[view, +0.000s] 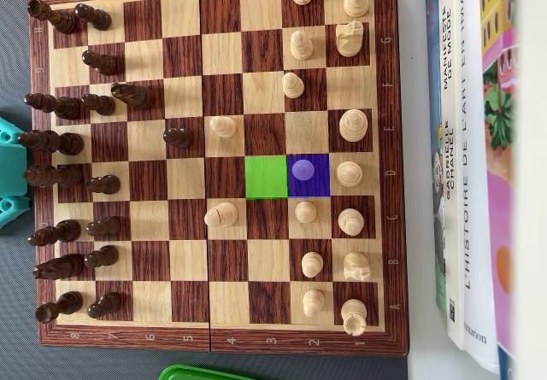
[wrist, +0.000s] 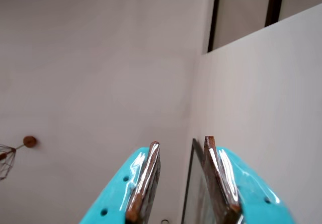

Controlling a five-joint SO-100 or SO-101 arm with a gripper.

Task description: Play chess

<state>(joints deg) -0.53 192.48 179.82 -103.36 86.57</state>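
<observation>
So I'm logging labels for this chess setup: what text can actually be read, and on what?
"L'HISTOIRE DE L'ART EN IMAGES" partly cut off: white book spine.
"GABRIELLE": thin spine; the rest is too blurred.
Letters A to H, numbers: chessboard border, small.
Wrist view: none.

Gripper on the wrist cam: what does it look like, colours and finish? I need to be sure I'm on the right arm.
The gripper has two glossy turquoise plastic fingers with small round holes. Their inner faces carry dark, shiny strips with brownish, worn-looking tips. In the overhead view, turquoise arm parts show at the chessboard's left edge. No cables or markings are visible.
</observation>
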